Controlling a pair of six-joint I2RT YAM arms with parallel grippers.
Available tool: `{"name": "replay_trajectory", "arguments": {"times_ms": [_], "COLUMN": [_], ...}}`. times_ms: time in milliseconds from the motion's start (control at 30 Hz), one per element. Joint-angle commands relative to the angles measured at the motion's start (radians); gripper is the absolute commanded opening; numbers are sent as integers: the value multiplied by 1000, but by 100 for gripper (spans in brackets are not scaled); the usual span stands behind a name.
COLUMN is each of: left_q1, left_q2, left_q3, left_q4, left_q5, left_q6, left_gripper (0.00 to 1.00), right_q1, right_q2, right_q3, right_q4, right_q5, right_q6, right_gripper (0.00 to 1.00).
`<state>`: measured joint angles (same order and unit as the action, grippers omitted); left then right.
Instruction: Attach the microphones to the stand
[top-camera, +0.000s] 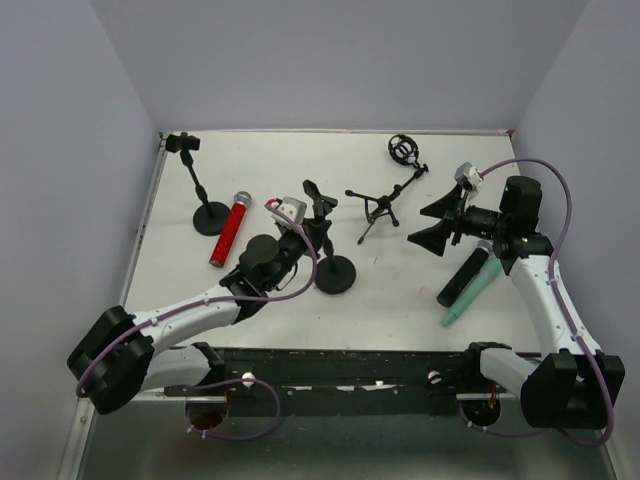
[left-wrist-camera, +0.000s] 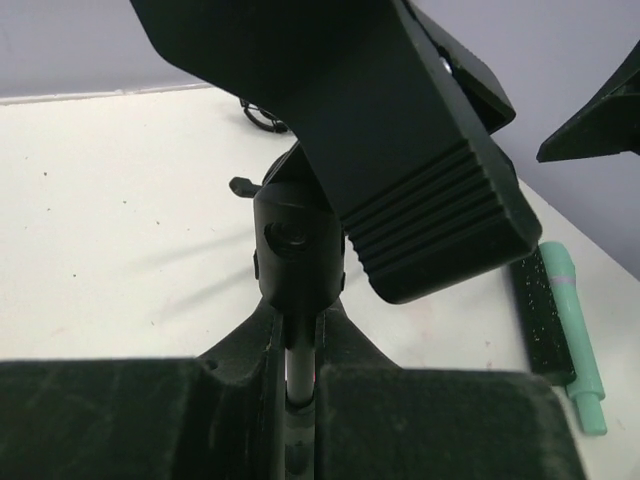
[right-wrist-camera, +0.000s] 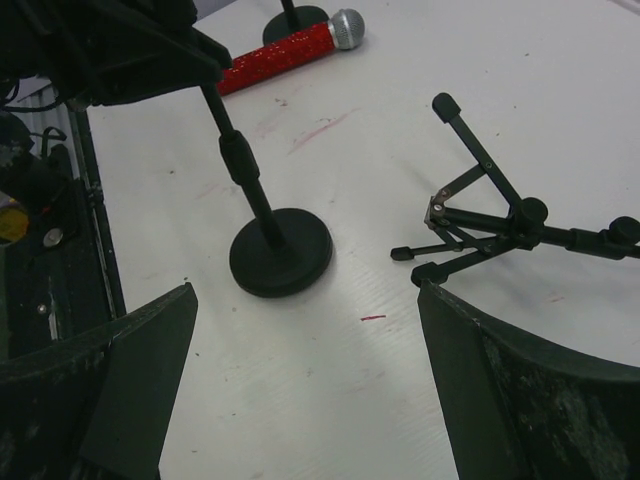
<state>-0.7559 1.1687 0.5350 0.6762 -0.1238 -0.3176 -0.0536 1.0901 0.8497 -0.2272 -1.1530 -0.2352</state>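
The left tool (left-wrist-camera: 297, 392) is clamped on the thin metal pole of the round-base stand (top-camera: 335, 274), below its ribbed plastic clip (left-wrist-camera: 440, 220). The right tool (top-camera: 432, 225) gapes wide, holding nothing. The glittery red microphone (top-camera: 228, 232) lies flat on the white tabletop (top-camera: 400, 300). The black microphone (top-camera: 463, 278) and the smooth, cylindrical mint-green microphone (top-camera: 477, 288) lie side by side beside the right arm.

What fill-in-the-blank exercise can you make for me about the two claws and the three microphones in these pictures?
1. The right claw is ___ and holds nothing.
2. The left claw is shut on the ___ of the middle stand.
3. The microphone lying beside the mint-green microphone is ___ in colour.
4. In the top view, the red microphone lies to the ___ of the middle stand.
Missing words: open; pole; black; left.
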Motion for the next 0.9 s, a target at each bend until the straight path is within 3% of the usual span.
{"name": "replay_trajectory", "arguments": {"times_ms": [0,200,367,433,567,633,867], "left_q1": [-129,-240,-272,-281,-289,-289,-289], "left_q2": [18,132,198,203,186,172,60], "left_q3": [16,62,92,92,83,74,22], "left_q4": [111,180,195,197,178,166,99], "left_q5": [-371,-560,-547,-545,-521,-493,-390], "left_q6": [-12,68,118,124,118,106,46], "left_gripper": [0,0,0,9,39,50,73], "right_q1": [-2,-2,0,-2,-2,0,0], "right_q2": [-7,-1,7,11,19,19,24], "right_q3": [-6,-9,-11,-9,-8,-6,-6], "right_q4": [0,-4,-6,-11,-14,-20,-23], "right_q5": [9,19,22,24,29,30,41], "right_q6": [-23,-35,-41,-42,-49,-52,-62], "right_gripper": [100,100,100,100,100,100,100]}}
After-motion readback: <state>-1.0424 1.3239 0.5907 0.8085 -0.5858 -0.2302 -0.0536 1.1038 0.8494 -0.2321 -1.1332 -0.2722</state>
